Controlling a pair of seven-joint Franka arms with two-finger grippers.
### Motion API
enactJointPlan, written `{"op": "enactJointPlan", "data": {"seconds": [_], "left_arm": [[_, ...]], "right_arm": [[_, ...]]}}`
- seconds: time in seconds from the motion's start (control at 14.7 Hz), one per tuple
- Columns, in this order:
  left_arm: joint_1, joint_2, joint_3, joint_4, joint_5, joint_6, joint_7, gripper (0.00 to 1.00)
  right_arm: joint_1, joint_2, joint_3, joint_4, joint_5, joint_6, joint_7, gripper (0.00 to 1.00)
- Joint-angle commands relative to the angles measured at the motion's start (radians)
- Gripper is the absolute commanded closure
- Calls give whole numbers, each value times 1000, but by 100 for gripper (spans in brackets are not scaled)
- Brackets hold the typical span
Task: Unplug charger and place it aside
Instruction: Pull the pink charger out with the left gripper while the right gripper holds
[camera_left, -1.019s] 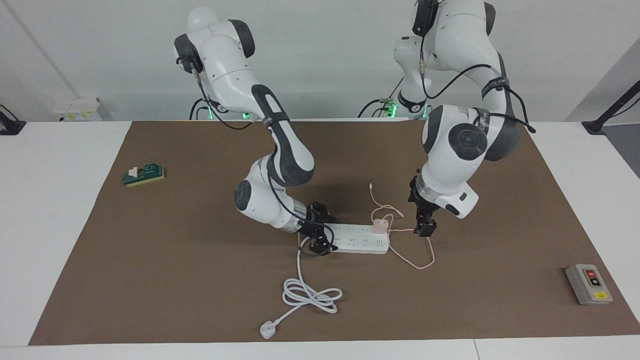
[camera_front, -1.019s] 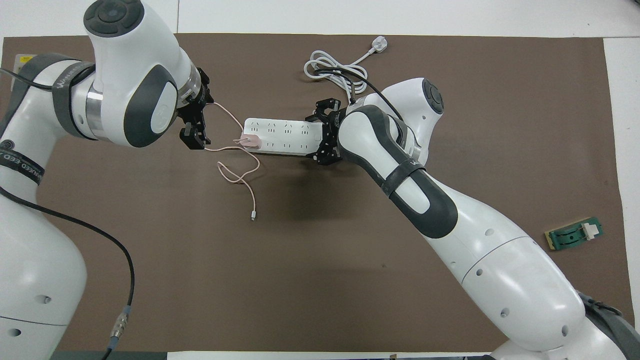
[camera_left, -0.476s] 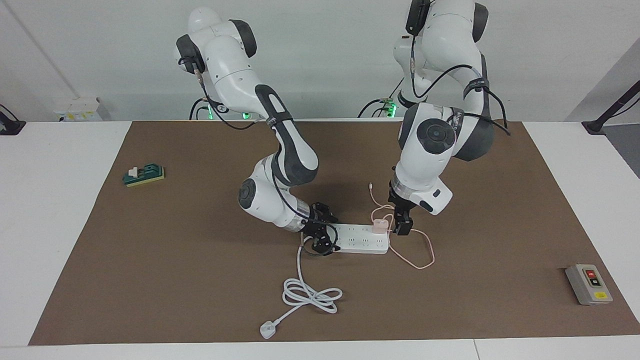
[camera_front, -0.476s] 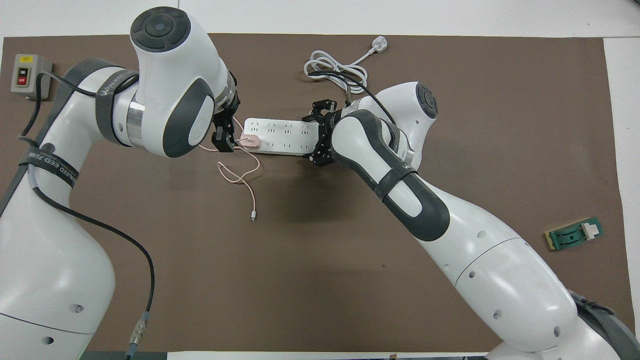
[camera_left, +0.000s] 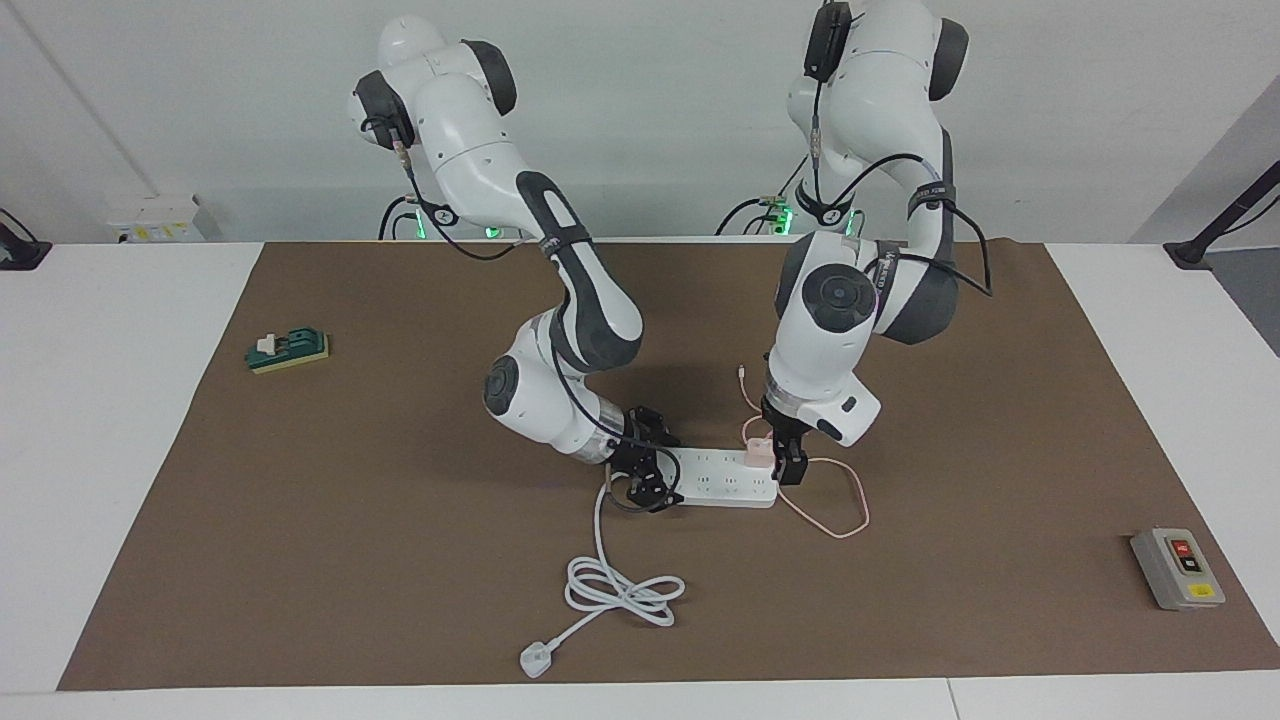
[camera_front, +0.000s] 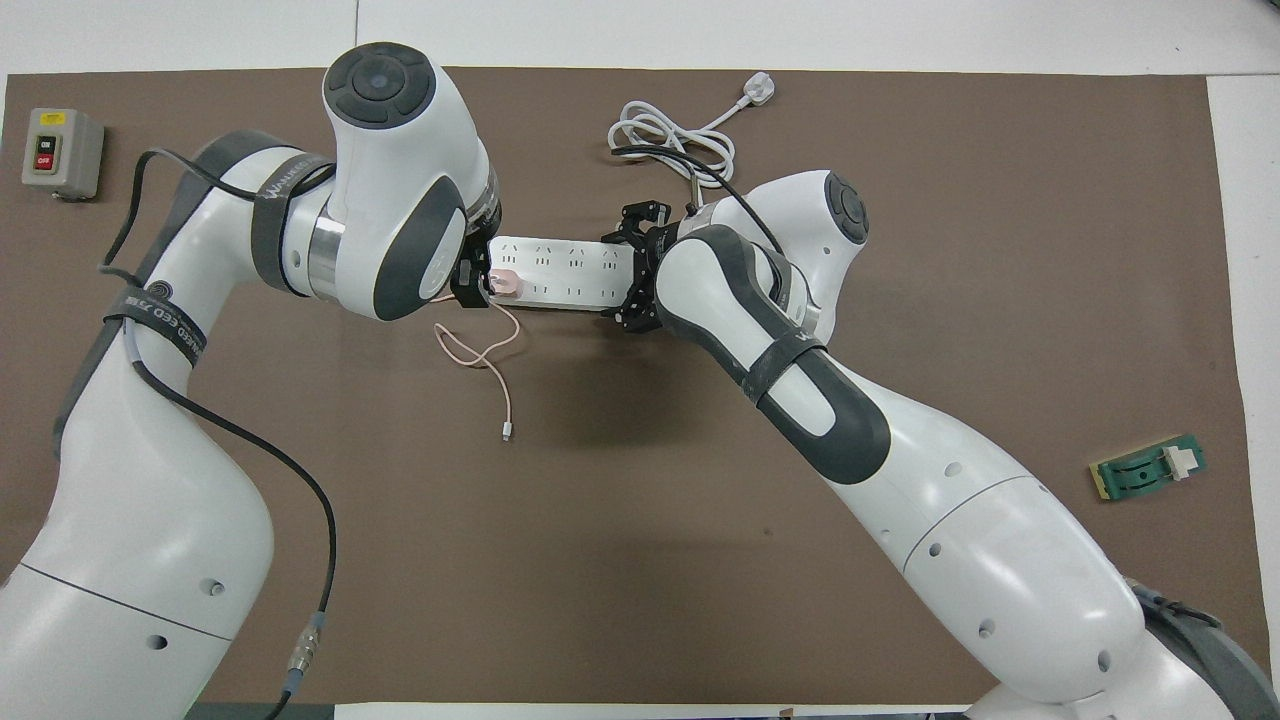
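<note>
Pink and cube-shaped, the small charger (camera_left: 758, 453) sits plugged into the end socket of the long white power strip (camera_left: 722, 485), low of centre in my facing view, on the brown mat (camera_left: 350, 520). Its thin pink cable (camera_left: 838, 505) loops across the mat just beside the strip. My left gripper (camera_left: 783, 462) is at the charger with its jaws standing wide apart; I cannot tell whether a finger touches it. My right gripper (camera_left: 650, 475) is at the strip's other end, jaws spread around that end, though I cannot tell whether they press on it. The strip's thick white cord (camera_left: 615, 585) coils toward the bottom of the frame. I see a green block (camera_left: 288, 349) at middle left and a grey switch box (camera_left: 1177, 568) at lower right.
</note>
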Motion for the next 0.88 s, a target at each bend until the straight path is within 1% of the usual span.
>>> {"op": "enactJointPlan", "data": {"seconds": [0.0,0.07,0.14,0.2,0.27,0.34,0.48,0.54,0.61,0.68,0.82], "left_arm": [[-24,-7,14,-29,25,25,-27,0],[-26,-15,14,-48,26,26,-27,0],[-30,-21,14,-63,26,28,-27,0],[-37,-24,14,-74,26,29,-27,0],[-37,-24,16,-78,26,39,-27,0],[-38,-24,16,-82,26,40,-27,0],[-38,-24,16,-88,26,43,-27,0],[-40,-24,16,-89,26,43,-27,0],[-40,-25,16,-97,26,46,-27,0],[-49,-42,16,-126,28,68,-28,0],[-61,-119,17,-253,28,169,-30,0]], "right_arm": [[10,-3,3,-31,9,1,-26,7],[8,-3,5,-31,9,1,-26,17],[8,-2,5,-31,9,1,-29,31],[8,-2,5,-32,9,1,-39,48],[10,-2,5,-32,10,1,-40,61],[10,-2,5,-32,10,1,-41,67],[10,-2,5,-32,10,1,-46,83],[8,-2,5,-32,10,1,-47,97],[8,-2,5,-32,10,1,-47,100],[7,-2,5,-32,10,1,-47,100],[4,-2,5,-32,10,1,-47,100]]}}
